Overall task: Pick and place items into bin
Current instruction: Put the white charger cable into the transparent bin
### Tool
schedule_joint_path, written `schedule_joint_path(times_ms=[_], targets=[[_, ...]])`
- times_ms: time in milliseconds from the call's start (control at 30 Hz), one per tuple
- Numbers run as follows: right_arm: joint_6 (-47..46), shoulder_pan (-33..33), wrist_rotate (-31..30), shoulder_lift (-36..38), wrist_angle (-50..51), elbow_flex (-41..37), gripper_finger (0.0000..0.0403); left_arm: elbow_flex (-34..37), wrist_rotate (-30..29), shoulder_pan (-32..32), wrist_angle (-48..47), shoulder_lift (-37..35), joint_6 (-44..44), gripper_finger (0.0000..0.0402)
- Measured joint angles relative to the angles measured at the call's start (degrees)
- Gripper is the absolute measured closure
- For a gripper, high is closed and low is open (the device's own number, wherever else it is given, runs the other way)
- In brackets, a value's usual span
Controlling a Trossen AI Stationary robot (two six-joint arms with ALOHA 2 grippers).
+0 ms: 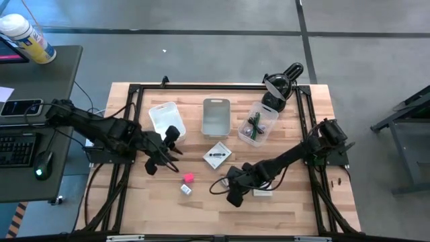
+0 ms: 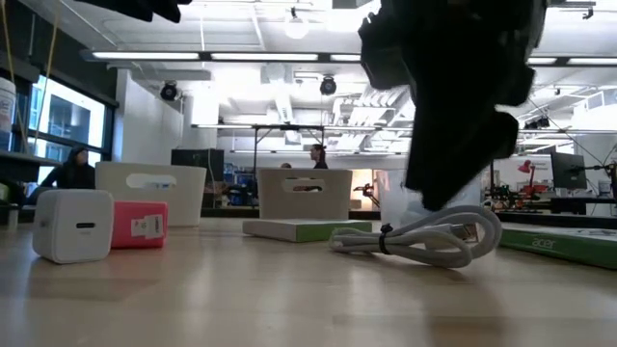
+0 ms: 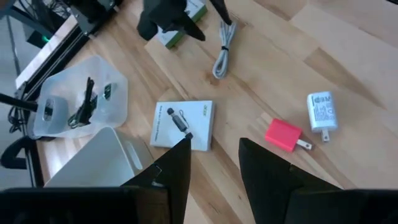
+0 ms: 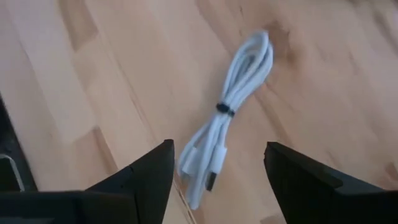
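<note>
A white coiled cable (image 4: 233,106) tied with a black band lies on the table, and my right gripper (image 4: 217,148) hangs open above it, one finger on each side. The low view shows the cable (image 2: 424,239) flat on the wood under that gripper. A pink block (image 1: 188,177) and a white charger (image 1: 185,190) lie near the front left. A white card box (image 1: 217,155) with a black pen printed on it lies mid-table. My left gripper (image 1: 160,160) hovers open and holds nothing, left of the card box.
Three bins stand in a row at the far side: a white one (image 1: 164,117), a grey one (image 1: 216,114) and a clear one (image 1: 257,124) holding dark items. A second green-edged box (image 1: 262,193) lies under my right arm. A black lamp (image 1: 282,81) stands at the far right.
</note>
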State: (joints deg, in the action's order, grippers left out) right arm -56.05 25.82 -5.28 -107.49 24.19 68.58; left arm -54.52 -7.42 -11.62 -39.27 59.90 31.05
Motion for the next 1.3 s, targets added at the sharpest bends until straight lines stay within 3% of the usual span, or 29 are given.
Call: schedule_joint_path(times_ms=[167,533,800,933,1133,1300], targets=[[-0.4,0.0,2.3,-1.9,-1.0,-0.1,0.0177,0.0,-1.2,0.0,0.2,-0.1,0.1,0.0279],[-0.3,-0.6,1.0,-2.9,-0.7,-0.1,0.023,0.0,-1.2,0.0,1.5,-0.1,0.1,0.0279],[0.5,-1.5,4.3,-4.6,-1.0,0.0,0.0267,0.0,-1.2,0.0,3.3,-0.1,0.0,0.0279],[-0.6,-1.4,1.3,-4.7,-0.7,0.0,0.0291,0.0,-1.3,0.0,3.2,-0.1,0.0,0.0279],[-0.5,-1.5,-0.4,-4.6,-1.6,0.0,0.0374,0.0,-1.3,0.0,3.2,-0.1,-0.1,0.0279],[-0.5,-1.0,-1.3,-4.4,-0.5,0.9,0.0373,0.0,-1.3,0.0,3.1,-0.1,0.0,0.0279]])
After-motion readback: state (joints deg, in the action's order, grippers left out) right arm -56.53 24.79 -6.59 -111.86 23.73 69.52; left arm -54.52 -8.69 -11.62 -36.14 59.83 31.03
